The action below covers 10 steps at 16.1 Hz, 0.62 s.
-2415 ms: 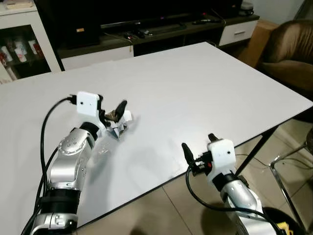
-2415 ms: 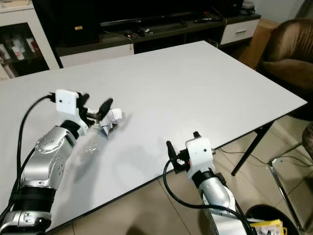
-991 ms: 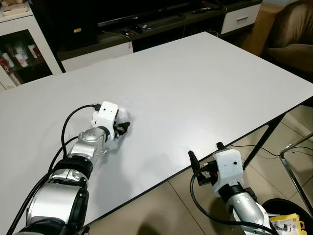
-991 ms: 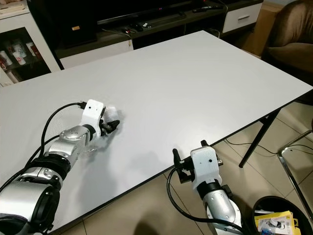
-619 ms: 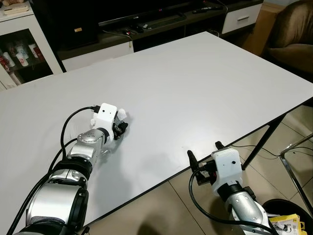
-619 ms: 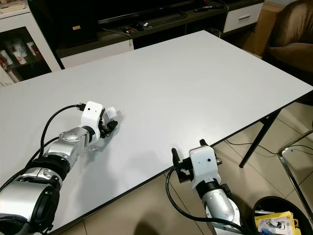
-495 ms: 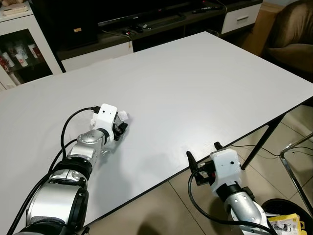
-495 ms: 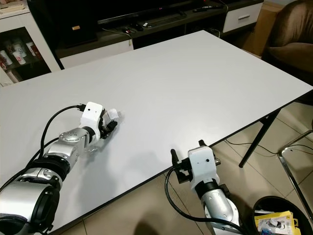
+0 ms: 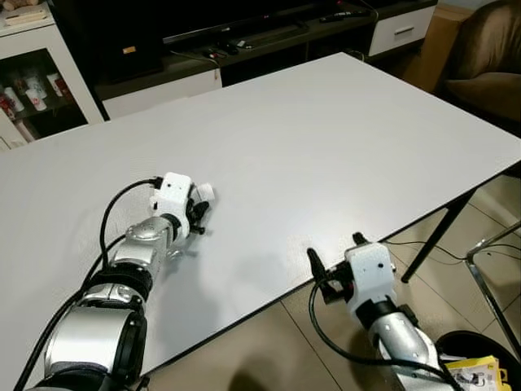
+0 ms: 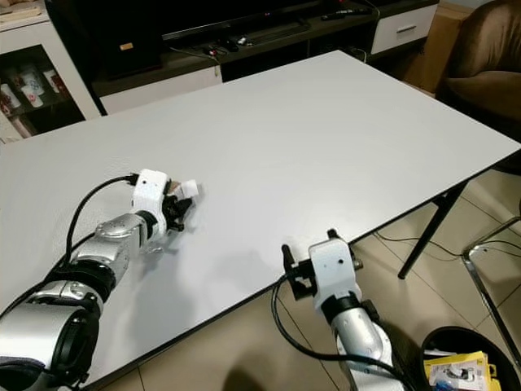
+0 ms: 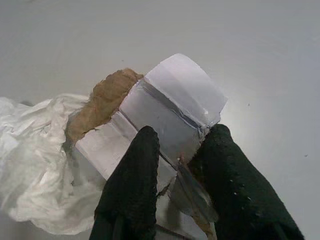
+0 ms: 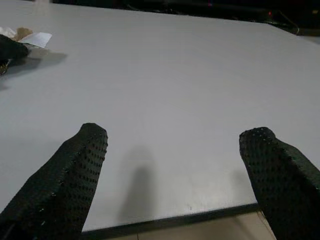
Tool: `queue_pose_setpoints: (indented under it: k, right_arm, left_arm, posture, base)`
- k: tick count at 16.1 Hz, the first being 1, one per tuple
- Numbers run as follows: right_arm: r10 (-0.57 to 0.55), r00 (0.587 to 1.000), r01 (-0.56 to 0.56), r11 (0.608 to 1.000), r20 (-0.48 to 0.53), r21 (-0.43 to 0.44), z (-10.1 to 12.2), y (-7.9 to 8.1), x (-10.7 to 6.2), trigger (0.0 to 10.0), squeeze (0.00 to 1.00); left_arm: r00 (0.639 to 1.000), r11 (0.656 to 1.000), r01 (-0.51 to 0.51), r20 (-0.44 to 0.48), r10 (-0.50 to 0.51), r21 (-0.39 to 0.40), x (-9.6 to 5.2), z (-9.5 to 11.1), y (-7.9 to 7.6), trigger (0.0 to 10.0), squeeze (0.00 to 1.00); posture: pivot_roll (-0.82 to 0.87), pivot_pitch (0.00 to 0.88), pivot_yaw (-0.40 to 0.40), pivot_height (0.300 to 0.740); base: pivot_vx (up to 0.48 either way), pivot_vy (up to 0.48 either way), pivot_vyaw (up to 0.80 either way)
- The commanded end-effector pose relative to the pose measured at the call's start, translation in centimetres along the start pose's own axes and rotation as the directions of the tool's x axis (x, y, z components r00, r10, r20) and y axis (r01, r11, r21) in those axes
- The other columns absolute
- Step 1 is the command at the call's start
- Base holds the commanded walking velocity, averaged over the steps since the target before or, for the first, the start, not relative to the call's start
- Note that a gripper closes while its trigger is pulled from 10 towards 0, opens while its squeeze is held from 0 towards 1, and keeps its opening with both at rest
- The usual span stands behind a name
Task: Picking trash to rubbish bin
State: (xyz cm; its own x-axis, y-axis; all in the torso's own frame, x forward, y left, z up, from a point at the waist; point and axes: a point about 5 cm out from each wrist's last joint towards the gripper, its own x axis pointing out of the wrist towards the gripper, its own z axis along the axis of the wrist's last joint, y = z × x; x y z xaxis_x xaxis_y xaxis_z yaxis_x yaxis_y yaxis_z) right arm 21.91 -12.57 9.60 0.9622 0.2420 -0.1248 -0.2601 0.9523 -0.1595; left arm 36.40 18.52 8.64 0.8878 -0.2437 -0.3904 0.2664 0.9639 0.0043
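A bundle of trash (image 11: 165,110), made of folded white paper, a brown scrap and crumpled clear plastic, lies on the white table (image 9: 326,138) at its left side. My left gripper (image 9: 198,213) is partly open over the paper, both black fingertips (image 11: 142,155) apart. The white paper (image 10: 190,187) pokes out past the fingers. My right gripper (image 9: 334,265) hovers open at the table's near edge, nothing between its fingers (image 12: 75,165). A black rubbish bin (image 9: 472,362) with a yellow packet inside stands on the floor at lower right.
A dark TV stand (image 9: 244,41) runs behind the table, with a white glass-door cabinet (image 9: 32,73) at far left. A brown armchair (image 9: 480,57) sits at right. A metal chair frame (image 9: 488,269) stands next to the bin.
The left gripper has opened a little at the trash and shifted it slightly. My right gripper has edged a little closer to the table's edge.
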Motion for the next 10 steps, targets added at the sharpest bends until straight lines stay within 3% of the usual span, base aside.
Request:
queue_pose_setpoints:
  k: [1, 3, 6, 9, 10]
  right_arm:
    - [-0.017, 1.000, 0.017, 1.000, 0.007, -0.005, 0.1, -0.3, 0.3, 10.0, 0.00]
    - [-0.028, 0.999, 0.029, 0.999, 0.030, -0.014, 0.5, -0.6, 0.7, 10.0, 0.00]
    - [-0.060, 0.996, 0.061, 0.998, 0.067, -0.019, 1.0, -1.3, 1.2, 10.0, 0.00]
    - [-0.077, 0.994, 0.078, 0.997, 0.080, -0.007, 1.3, -1.5, 1.2, 10.0, 0.00]
    - [-0.075, 0.994, 0.076, 0.997, 0.080, -0.008, 1.3, -1.6, 1.2, 10.0, 0.00]
  left_arm:
    - [1.000, 0.999, 0.018, 0.019, -0.017, -0.047, -0.1, -0.2, 0.1, 0.0, 0.00]
    - [0.990, 0.984, 0.093, 0.116, -0.076, -0.152, -0.2, 1.3, -0.1, 0.0, 0.00]
    - [0.951, 0.956, 0.209, 0.270, -0.150, -0.207, -0.8, 3.8, -0.2, 0.0, 0.00]
    - [0.906, 0.914, 0.301, 0.383, -0.184, -0.273, -2.5, 4.6, -0.8, 0.0, 0.00]
    - [0.904, 0.912, 0.310, 0.381, -0.194, -0.271, -2.5, 4.5, -0.8, 0.0, 0.00]
  posture:
    - [-0.13, 0.000, 0.091, 0.740]
    - [-0.13, 0.000, 0.100, 0.740]
    - [-0.12, 0.000, 0.114, 0.740]
    - [-0.12, 0.000, 0.112, 0.740]
    - [-0.11, 0.000, 0.109, 0.740]
  base:
    - [0.000, 0.000, 0.00]
    - [0.000, 0.000, 0.00]
    - [0.000, 0.000, 0.00]
    - [0.000, 0.000, 0.00]
    - [0.000, 0.000, 0.00]
